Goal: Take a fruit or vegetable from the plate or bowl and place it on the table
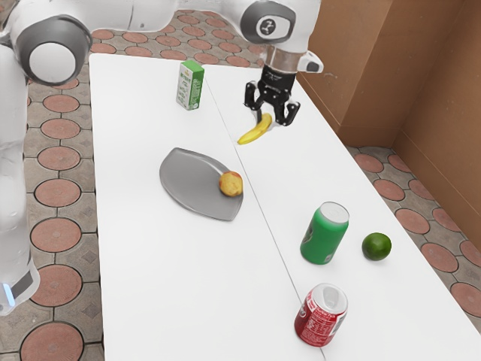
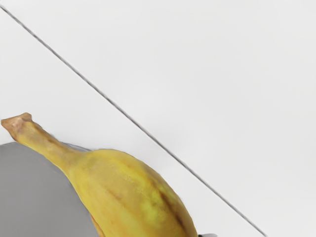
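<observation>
Holding the banana (image 1: pixel 253 134) between its closed fingers, the gripper (image 1: pixel 269 119) hangs over the table (image 1: pixel 316 150). In the exterior view, from the banana, the plate (image 1: pixel 194 188) lies toward seven-thirty, the carton (image 1: pixel 190 86) ten, the green can (image 1: pixel 325 235) five; white tabletop stretches to an edge at three. The wrist view details the brown-tipped stem (image 2: pixel 37 136).

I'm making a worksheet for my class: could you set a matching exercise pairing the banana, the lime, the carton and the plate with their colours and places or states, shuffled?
Things:
1. Banana
2. Lime
3. Carton
4. Plate

Descriptions:
A. Gray, with a round fruit on it
B. Green and white, standing upright
C. Yellow, at the gripper
D. Dark green, beside the green can

Right pairs: 1-C, 2-D, 3-B, 4-A
</observation>
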